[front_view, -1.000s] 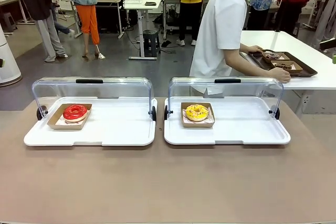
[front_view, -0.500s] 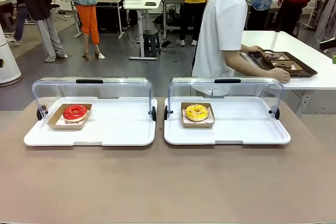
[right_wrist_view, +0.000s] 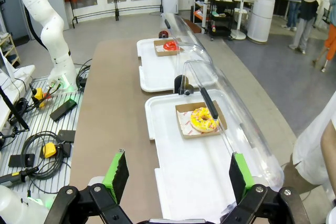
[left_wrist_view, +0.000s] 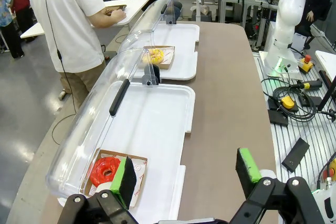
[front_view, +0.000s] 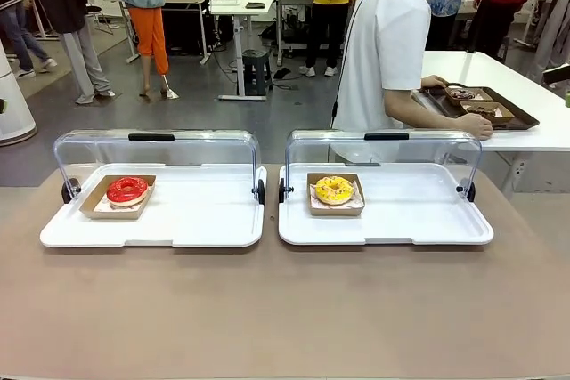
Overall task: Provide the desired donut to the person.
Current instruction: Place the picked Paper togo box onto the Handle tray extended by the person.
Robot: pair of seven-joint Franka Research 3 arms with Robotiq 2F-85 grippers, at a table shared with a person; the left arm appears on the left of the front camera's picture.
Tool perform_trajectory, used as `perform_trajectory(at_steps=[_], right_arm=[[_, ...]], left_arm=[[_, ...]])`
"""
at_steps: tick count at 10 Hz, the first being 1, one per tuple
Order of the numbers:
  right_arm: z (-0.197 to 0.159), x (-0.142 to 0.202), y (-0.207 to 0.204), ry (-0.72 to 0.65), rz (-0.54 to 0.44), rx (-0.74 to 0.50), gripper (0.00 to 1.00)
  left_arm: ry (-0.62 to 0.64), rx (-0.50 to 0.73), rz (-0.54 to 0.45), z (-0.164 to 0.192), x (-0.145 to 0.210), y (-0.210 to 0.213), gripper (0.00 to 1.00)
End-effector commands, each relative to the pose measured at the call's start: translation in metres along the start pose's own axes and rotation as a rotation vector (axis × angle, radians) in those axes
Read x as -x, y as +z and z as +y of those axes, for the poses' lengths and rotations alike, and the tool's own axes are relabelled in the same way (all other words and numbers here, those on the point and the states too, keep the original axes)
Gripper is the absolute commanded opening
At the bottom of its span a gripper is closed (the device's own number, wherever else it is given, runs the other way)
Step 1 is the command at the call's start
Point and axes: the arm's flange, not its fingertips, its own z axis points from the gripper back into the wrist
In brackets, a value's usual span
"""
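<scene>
Donut display trays: two, white moulded plastic, rectangular with rounded corners and raised rims, side by side on a matt brown table (front_view: 285,309). Left tray (front_view: 205,220) sits at 9 o'clock in the front view, right tray (front_view: 419,215) at 3 o'clock. Each carries a clear curved roll-back cover rolled to the far edge, with a black bar handle on top and black round pivots at the ends: left cover (front_view: 156,150), right cover (front_view: 383,150).

Donuts: two, ring-shaped, each in a shallow brown cardboard box lined with white paper. Red donut (front_view: 127,190), glossy icing, lies toward the left end of the left tray. Yellow donut (front_view: 334,190), speckled icing, lies toward the left end of the right tray. No legible print on boxes or trays.

Person (front_view: 383,51): white short-sleeved shirt, standing beyond the right tray at 1 o'clock, turned toward a white side table, a hand (front_view: 476,126) on a dark brown tray (front_view: 517,117) holding two further boxed dark pastries.

Grippers: two, black with green pads. Left gripper (left_wrist_view: 186,174), jaws spread wide and holding nothing, hangs above the near end of the left tray. Right gripper (right_wrist_view: 178,174), jaws likewise wide and holding nothing, hangs out past the right tray's right end, the yellow donut at 12 o'clock from it.
</scene>
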Motion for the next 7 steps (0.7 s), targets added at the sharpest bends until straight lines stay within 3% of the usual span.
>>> perform_trajectory(at_steps=[1,7], right_arm=[[-0.0009,-0.0012,-0.0016,0.006,-0.024,0.006,1.0],[-0.0009,-0.0012,-0.0016,0.006,-0.024,0.006,1.0]], left_arm=[[-0.003,-0.003,0.0,-0.0002,-0.0007,0.0014,1.0],[-0.003,-0.003,0.0,-0.0002,-0.0007,0.0014,1.0]])
